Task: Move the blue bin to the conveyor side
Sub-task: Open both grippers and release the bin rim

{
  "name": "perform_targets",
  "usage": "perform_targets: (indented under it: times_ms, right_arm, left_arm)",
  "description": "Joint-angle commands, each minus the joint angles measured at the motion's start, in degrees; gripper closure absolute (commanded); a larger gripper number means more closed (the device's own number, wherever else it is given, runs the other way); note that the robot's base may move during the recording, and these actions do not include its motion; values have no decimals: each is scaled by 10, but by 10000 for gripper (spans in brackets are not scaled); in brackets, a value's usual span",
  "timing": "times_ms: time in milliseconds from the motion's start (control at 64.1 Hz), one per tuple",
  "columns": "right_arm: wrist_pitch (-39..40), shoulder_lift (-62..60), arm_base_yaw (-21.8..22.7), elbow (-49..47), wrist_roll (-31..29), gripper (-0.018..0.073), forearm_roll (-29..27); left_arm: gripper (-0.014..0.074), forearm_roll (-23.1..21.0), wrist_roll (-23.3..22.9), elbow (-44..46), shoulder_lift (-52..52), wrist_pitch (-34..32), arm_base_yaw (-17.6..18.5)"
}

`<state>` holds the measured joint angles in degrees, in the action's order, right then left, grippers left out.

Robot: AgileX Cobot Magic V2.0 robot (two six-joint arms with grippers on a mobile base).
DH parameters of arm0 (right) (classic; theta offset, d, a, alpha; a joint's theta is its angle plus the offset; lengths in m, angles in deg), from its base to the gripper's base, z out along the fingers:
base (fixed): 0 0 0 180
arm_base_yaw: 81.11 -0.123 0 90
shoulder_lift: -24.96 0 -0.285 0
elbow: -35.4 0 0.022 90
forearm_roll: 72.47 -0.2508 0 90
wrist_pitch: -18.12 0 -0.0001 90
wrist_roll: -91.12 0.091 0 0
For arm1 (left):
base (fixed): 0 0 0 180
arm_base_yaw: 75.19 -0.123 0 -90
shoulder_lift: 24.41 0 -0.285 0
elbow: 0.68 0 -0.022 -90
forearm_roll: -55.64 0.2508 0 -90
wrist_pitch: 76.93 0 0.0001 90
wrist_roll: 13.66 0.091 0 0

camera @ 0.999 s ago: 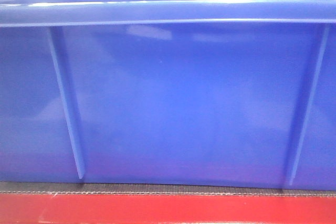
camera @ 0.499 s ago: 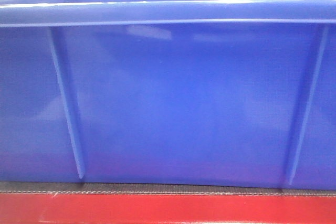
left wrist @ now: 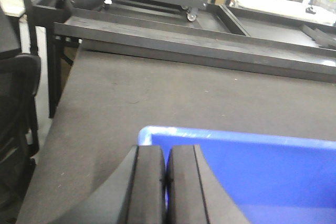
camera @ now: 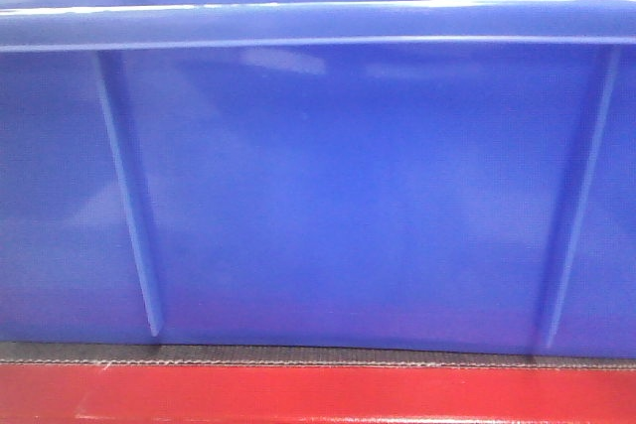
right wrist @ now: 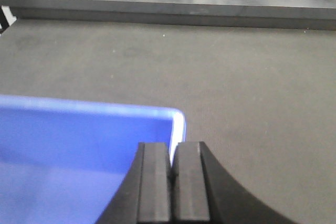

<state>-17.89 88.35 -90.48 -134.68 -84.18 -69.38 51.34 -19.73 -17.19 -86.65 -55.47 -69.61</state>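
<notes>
Glossy ribbed blue plastic bin (camera: 338,196) on woven grey-green conveyor belt (right wrist: 252,77), rim pinched at 9 o'clock by left gripper (left wrist: 166,182) and at 3 o'clock by right gripper (right wrist: 172,182).

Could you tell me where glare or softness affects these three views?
Front-facing view: pale reflections smear the blue bin wall under its rim, and the background above is blown out. Left wrist view: the left end effector is close and soft, with bright windows at top right. Right wrist view: the right end effector is similarly soft; the conveyor is evenly lit.
</notes>
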Motion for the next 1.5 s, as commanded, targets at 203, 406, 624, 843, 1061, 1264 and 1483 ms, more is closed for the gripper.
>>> perform_targets:
  times_ms: [203,406,624,843,1061,1264,1483]
  right_arm:
    - [189,-171,2,249,-9,648,7]
    - [228,-297,2,354,-9,648,13]
    - [222,-430,2,437,-9,648,13]
    - [191,-527,2,503,-9,648,13]
    - [161,-556,2,510,-9,648,13]
    - [158,-556,2,510,-9,648,13]
    - [158,-556,2,510,-9,648,13]
  left_arm:
    - [594,0,1,-204,134,-156,1]
    - [594,0,1,-307,222,-196,1]
    - [594,2,1,-387,312,-209,1]
    - [594,9,1,-453,381,-226,1]
    - [594,9,1,-461,415,-226,1]
    - [594,9,1,-461,416,-226,1]
    - [594,9,1,-461,416,-226,1]
